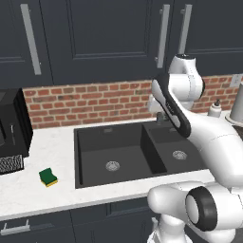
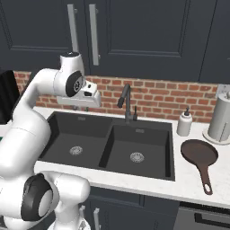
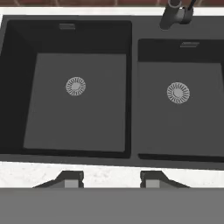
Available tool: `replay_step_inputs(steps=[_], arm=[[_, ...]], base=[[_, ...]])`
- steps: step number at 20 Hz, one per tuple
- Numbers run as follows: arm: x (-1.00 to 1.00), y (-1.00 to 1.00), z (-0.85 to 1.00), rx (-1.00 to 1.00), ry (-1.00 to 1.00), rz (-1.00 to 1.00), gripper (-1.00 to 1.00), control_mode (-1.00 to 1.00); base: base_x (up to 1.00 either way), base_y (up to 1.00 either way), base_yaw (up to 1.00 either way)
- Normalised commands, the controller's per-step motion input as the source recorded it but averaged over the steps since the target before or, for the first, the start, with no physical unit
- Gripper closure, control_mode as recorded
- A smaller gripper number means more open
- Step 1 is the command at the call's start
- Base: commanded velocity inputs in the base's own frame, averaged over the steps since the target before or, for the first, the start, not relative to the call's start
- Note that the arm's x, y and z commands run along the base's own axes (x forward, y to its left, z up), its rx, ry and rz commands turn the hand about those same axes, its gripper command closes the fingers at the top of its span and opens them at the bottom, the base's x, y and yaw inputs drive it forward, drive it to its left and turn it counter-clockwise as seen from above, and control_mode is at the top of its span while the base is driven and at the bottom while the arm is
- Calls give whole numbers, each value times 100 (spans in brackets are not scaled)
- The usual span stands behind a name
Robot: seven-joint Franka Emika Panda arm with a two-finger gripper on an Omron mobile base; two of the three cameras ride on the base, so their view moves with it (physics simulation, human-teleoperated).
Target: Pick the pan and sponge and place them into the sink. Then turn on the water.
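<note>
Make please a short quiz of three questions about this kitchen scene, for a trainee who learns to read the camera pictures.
1. True or false: the pan already lies inside the sink.
2. Where is the sponge? A) in the wide basin B) on the counter left of the sink C) beside the soap bottle
3. Fill in: the gripper is ____ and holds nothing.

Key
1. False: it rests on the counter right of the sink, handle toward the front edge.
2. B
3. open, its fingertips apart above the sink's front rim in the hand view.

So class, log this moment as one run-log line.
fingers: open, empty, above sink | pan: counter, right | sponge: counter, left | faucet: off
</note>
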Motion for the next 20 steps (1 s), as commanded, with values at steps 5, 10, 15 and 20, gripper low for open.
replay_step_inputs(steps=[5,10,15,20], arm=[[3,41,-23,-6,0,0,-100,-100],[9,99,-34,0,12,17,-100,-100],[0,100,-21,-1,17,27,-100,-100],[7,99,-18,0,23,27,-100,-100]], base=[[0,0,0],[0,0,0],[0,0,0],[0,0,0]])
